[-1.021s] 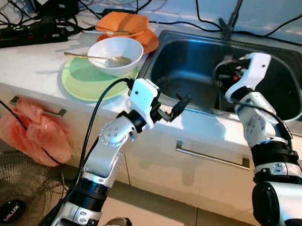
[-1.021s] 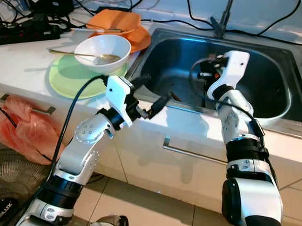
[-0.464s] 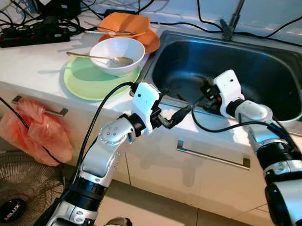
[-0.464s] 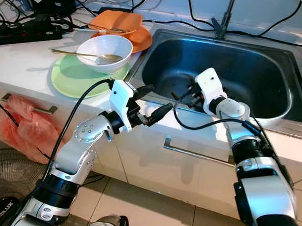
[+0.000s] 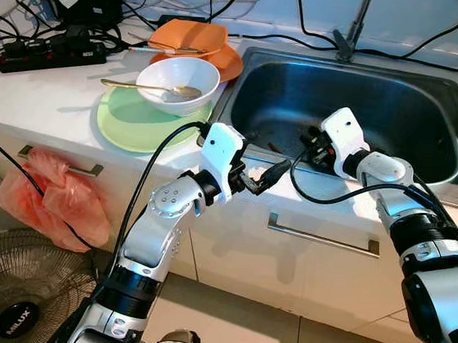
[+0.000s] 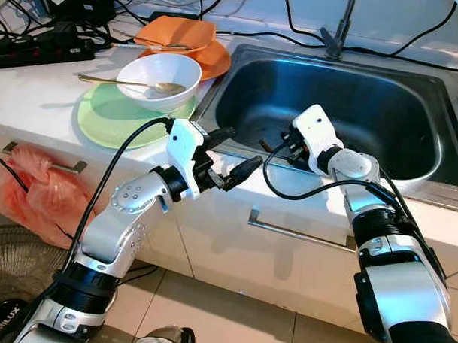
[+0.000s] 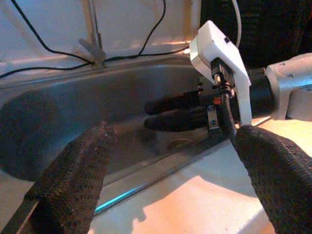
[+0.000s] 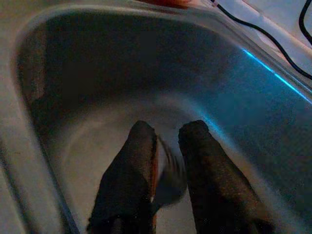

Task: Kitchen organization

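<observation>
My right gripper (image 5: 304, 141) reaches low into the steel sink (image 5: 293, 55) near its front left corner. Its fingers (image 8: 129, 165) are shut on a small silvery utensil (image 8: 168, 181), which looks like a spoon but is blurred. My left gripper (image 5: 269, 152) hovers open over the counter's front edge beside the sink, holding nothing and pointing at the right gripper (image 7: 163, 112). On the counter stands a white bowl (image 5: 176, 83) with a gold spoon (image 5: 130, 85), set on a green plate (image 5: 129, 124). Orange plates (image 5: 194, 42) are stacked behind it.
The faucet (image 5: 350, 36) rises behind the sink, with cables along the wall. A power strip (image 5: 52, 56) lies at the counter's far left. A red bag (image 5: 55, 203) hangs from a drawer handle above a floor fan (image 5: 17, 311). A small brown scrap (image 6: 263, 144) lies in the sink.
A second ago the right gripper was raised over the sink. It has since swung down and left to the sink's front corner. The left arm has barely moved.
</observation>
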Controlling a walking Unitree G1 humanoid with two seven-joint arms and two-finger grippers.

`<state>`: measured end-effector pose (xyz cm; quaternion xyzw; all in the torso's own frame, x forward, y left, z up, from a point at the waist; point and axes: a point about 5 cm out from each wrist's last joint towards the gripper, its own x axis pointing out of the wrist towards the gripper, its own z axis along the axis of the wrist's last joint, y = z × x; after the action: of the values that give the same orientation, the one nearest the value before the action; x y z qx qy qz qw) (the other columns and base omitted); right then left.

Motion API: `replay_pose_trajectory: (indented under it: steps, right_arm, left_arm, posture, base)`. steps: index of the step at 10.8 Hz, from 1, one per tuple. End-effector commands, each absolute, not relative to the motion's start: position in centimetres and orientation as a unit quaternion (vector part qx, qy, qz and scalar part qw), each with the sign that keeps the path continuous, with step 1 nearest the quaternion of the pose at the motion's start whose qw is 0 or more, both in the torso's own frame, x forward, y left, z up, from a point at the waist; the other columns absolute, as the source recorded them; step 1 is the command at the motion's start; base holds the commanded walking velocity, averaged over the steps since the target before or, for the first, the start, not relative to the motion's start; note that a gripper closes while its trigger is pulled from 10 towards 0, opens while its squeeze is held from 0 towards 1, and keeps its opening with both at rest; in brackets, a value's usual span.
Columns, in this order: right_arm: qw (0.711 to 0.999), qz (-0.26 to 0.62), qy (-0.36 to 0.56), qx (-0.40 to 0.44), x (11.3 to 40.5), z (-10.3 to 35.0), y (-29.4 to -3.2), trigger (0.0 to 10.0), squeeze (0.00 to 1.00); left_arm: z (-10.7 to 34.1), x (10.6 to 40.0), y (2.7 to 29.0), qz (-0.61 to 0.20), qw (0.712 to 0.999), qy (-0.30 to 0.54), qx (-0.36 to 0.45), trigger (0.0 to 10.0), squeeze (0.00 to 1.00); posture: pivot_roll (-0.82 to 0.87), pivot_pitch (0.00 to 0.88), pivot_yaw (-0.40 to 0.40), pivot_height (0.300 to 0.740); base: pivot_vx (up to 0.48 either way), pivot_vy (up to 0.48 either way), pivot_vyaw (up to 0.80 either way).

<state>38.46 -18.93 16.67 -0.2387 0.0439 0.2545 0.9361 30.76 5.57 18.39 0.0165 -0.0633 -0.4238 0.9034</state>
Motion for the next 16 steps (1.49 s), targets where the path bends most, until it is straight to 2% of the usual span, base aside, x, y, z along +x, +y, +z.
replay_pose_trajectory:
  steps: [1, 4, 8, 10, 12, 14, 16]
  right_arm:
    - [0.929, 0.272, 0.074, -0.239, 38.2, 15.3, -18.6, 10.0, 1.00]
    - [0.933, 0.275, 0.066, -0.221, 38.3, 15.8, -18.6, 10.0, 1.00]
    - [0.957, 0.267, -0.018, -0.117, 39.0, 19.1, -17.3, 10.0, 1.00]
    - [0.959, 0.271, -0.054, -0.055, 38.7, 20.3, -16.7, 10.0, 1.00]
    - [0.952, 0.287, -0.105, -0.010, 37.8, 22.0, -15.0, 10.0, 1.00]
    - [0.950, 0.285, -0.128, 0.030, 36.8, 22.7, -13.8, 10.0, 1.00]
    - [0.944, 0.298, -0.130, 0.060, 35.5, 22.9, -12.9, 10.0, 1.00]
  left_arm:
    - [18.9, 30.6, 5.3, -0.436, 0.897, -0.071, 0.023, 10.0, 1.00]
    - [19.0, 30.7, 5.3, -0.432, 0.898, -0.069, 0.031, 10.0, 1.00]
    - [20.1, 31.8, 7.7, -0.375, 0.920, -0.088, 0.068, 10.0, 1.00]
    - [21.3, 32.9, 10.7, -0.272, 0.950, -0.129, 0.081, 10.0, 1.00]
    - [22.8, 33.7, 14.2, -0.147, 0.969, -0.174, 0.097, 10.0, 1.00]
    - [23.6, 34.1, 17.6, -0.048, 0.976, -0.193, 0.085, 10.0, 1.00]
    - [23.5, 34.3, 19.2, -0.007, 0.980, -0.188, 0.061, 10.0, 1.00]
  posture:
    - [0.18, 0.094, 0.024, 0.740]
    - [0.17, 0.093, 0.028, 0.740]
    - [0.18, 0.083, 0.024, 0.740]
    - [0.19, 0.080, 0.023, 0.740]
    - [0.19, 0.080, 0.023, 0.740]
    - [0.20, 0.076, 0.026, 0.740]
    - [0.20, 0.078, 0.025, 0.740]
  base:
    - [0.000, 0.000, 0.00]
    - [0.000, 0.000, 0.00]
    - [0.000, 0.000, 0.00]
    - [0.000, 0.000, 0.00]
    - [0.000, 0.000, 0.00]
    - [0.000, 0.000, 0.00]
    - [0.000, 0.000, 0.00]
